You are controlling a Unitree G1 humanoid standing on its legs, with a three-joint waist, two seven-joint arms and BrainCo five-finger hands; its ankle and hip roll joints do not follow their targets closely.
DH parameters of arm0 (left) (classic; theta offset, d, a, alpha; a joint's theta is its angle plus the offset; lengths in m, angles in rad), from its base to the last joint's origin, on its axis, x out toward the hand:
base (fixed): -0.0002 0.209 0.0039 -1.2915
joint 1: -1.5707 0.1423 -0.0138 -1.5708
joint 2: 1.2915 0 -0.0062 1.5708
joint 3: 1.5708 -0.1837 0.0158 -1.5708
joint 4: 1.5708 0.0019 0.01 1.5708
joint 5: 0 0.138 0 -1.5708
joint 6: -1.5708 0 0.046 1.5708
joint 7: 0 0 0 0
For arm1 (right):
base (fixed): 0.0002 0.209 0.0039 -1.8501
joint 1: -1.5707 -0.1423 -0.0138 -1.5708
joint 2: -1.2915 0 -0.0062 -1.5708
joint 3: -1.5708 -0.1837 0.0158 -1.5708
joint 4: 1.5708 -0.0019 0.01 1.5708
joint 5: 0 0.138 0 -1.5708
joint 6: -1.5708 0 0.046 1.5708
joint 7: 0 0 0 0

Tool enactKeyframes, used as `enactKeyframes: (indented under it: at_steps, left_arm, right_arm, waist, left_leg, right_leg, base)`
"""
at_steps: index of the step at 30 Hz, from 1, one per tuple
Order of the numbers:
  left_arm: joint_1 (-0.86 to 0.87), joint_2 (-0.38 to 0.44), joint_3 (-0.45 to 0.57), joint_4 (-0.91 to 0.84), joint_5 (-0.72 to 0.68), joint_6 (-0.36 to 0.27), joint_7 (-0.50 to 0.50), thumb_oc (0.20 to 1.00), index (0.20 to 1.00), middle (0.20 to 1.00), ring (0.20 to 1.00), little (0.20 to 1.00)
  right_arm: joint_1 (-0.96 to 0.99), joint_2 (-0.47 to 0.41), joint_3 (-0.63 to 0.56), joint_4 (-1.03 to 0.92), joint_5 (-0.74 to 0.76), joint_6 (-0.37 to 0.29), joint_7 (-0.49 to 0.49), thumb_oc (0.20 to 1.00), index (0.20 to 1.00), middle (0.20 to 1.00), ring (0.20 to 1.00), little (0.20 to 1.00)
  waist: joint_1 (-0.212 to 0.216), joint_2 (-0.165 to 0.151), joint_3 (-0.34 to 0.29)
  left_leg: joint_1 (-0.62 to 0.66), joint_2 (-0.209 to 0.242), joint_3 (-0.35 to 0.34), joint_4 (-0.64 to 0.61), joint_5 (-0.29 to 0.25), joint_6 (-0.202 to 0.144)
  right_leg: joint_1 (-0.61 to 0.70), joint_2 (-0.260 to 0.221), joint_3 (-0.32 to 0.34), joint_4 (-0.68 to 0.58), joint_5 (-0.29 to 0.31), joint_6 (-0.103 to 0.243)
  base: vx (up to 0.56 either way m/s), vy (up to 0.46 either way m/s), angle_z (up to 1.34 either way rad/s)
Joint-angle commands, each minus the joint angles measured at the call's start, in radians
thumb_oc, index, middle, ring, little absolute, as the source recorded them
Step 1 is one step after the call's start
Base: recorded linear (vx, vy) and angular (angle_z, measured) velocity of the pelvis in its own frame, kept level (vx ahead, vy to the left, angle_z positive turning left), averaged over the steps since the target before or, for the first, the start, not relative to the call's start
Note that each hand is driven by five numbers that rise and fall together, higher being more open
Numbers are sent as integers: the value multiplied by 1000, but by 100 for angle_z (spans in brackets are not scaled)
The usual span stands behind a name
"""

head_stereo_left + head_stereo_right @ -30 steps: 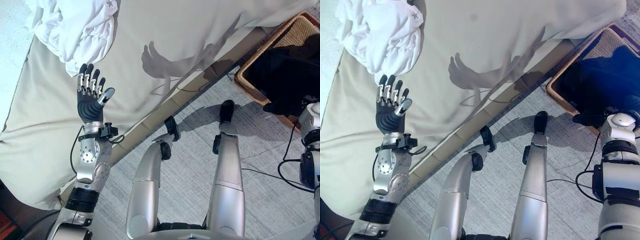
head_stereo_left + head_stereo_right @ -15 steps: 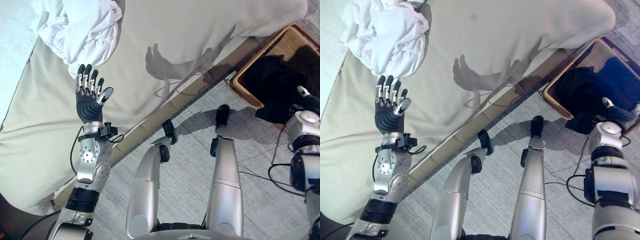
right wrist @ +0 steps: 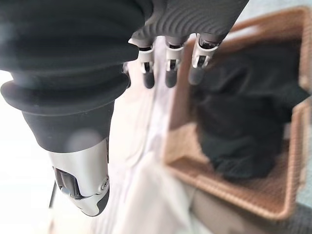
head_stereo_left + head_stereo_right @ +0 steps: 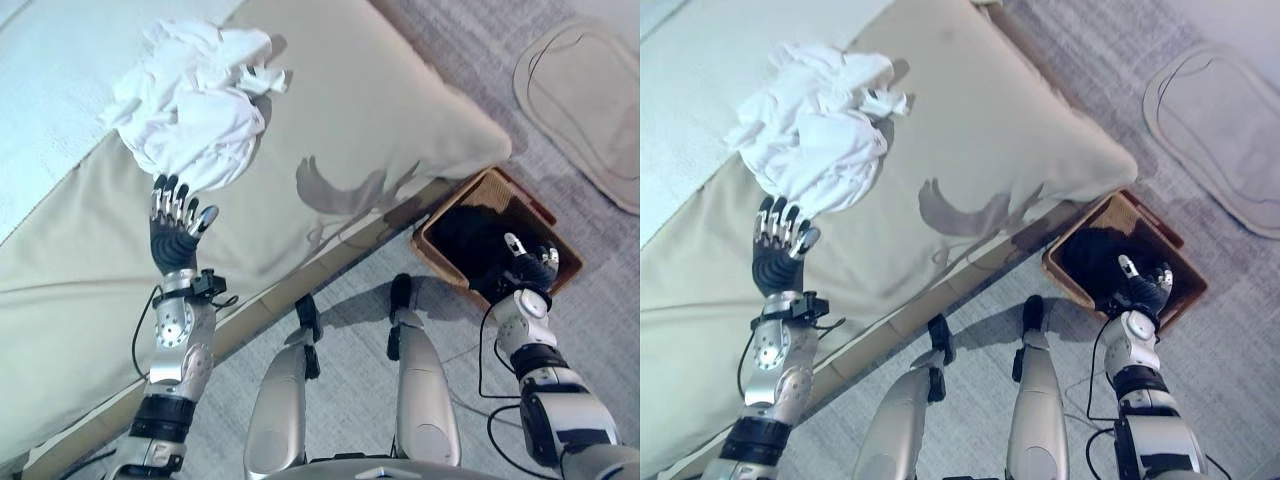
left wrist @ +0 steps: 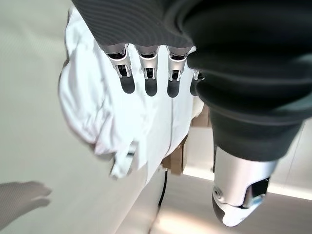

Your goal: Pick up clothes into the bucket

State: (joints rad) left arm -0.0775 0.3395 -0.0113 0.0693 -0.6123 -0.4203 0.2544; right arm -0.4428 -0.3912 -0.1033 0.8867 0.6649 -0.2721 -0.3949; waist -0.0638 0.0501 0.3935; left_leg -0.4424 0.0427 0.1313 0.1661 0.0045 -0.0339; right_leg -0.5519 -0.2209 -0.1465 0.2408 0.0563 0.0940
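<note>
Nearer now, left hand (image 4: 172, 232) fingers (image 4: 172, 197) reach white clothes' (image 4: 195, 115) edge.

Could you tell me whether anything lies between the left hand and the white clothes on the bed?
Nothing visible does. The left hand is open, fingers straight, just short of the near edge of the crumpled white clothes on the beige bed cover. Bare cover is all that separates them.

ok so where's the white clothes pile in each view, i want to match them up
Left eye view: white clothes pile upper left on the beige bed cover, just beyond the left robot hand.
Right eye view: same place, upper left.
Left wrist view: pile lies past the straight fingers.
Right wrist view: not in it; wicker basket with dark clothes.
Shared landmark: the left robot hand's fingertips pointing at the pile.
</note>
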Motion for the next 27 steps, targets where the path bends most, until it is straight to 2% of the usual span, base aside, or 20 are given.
enactKeyframes:
  at_steps: [1,4,8,16,17,18,19,20,24,27]
  left_arm:
    - [27,21,67,-18,36,-29,-8,1000,1000,1000,1000,1000]
    - [37,21,76,-2,84,-29,5,1000,1000,1000,1000,1000]
    - [24,19,61,74,157,-21,19,1000,1000,1000,1000,1000]
    - [18,36,47,145,329,-2,49,1000,1000,1000,1000,1000]
    - [16,43,39,153,357,3,51,1000,1000,1000,1000,1000]
    - [5,67,27,162,450,20,70,1000,1000,1000,1000,1000]
    - [5,67,26,161,452,21,72,1000,1000,1000,1000,1000]
    - [-5,85,13,172,520,32,78,1000,1000,1000,1000,1000]
    - [-46,90,-18,230,561,36,97,1000,1000,1000,1000,1000]
    - [-52,88,-23,239,560,36,103,1000,1000,1000,1000,1000]
  right_arm:
    - [27,20,13,-100,-74,-38,-5,1000,1000,1000,1000,1000]
    - [73,48,22,-203,-101,-67,14,1000,1000,1000,1000,1000]
    - [129,76,46,-307,-104,-109,87,1000,1000,1000,1000,1000]
    - [190,125,138,-458,-144,-128,168,1000,1000,1000,1000,1000]
    - [201,135,157,-469,-132,-125,191,1000,1000,1000,1000,1000]
    - [219,142,203,-477,-136,-113,229,1000,1000,1000,1000,1000]
    - [220,142,203,-477,-137,-113,229,1000,1000,1000,1000,1000]
    - [228,137,249,-480,-184,-95,247,1000,1000,1000,1000,1000]
    - [211,146,340,-476,-251,-68,270,1000,1000,1000,1000,1000]
    - [208,157,361,-474,-245,-67,278,1000,1000,1000,1000,1000]
  waist:
    - [7,-31,-34]
    - [10,-42,-49]
    - [15,-56,-76]
    - [33,-82,-110]
    - [38,-86,-114]
    - [47,-95,-116]
    - [47,-95,-116]
    - [58,-102,-119]
    - [78,-113,-134]
    - [86,-117,-140]
  left_leg:
    - [28,25,-61,-35,14,-43]
    - [71,32,-67,-69,22,-45]
    - [127,38,-79,-104,38,-47]
    - [199,45,-89,-93,18,-46]
    - [204,44,-90,-89,15,-46]
    - [211,41,-98,-78,7,-43]
    - [212,40,-99,-77,6,-43]
    - [218,39,-104,-72,2,-43]
    - [234,36,-114,-78,0,-42]
    - [237,36,-119,-79,-1,-42]
  right_leg:
    - [110,-68,-44,-80,68,79]
    - [155,-63,-59,-98,66,84]
    - [218,-68,-84,-115,65,90]
    - [328,-60,-118,-166,64,95]
    - [337,-60,-120,-165,62,95]
    - [353,-63,-126,-161,54,94]
    - [355,-63,-127,-161,53,94]
    - [373,-66,-137,-161,50,94]
    - [400,-67,-160,-174,52,98]
    - [405,-68,-166,-177,53,100]
  base:
    - [73,-6,11]
    - [62,-1,7]
    - [82,7,10]
    - [59,15,10]
    - [85,11,-2]
    - [63,4,2]
    - [72,9,11]
    - [35,7,18]
    - [54,11,19]
    - [38,11,17]
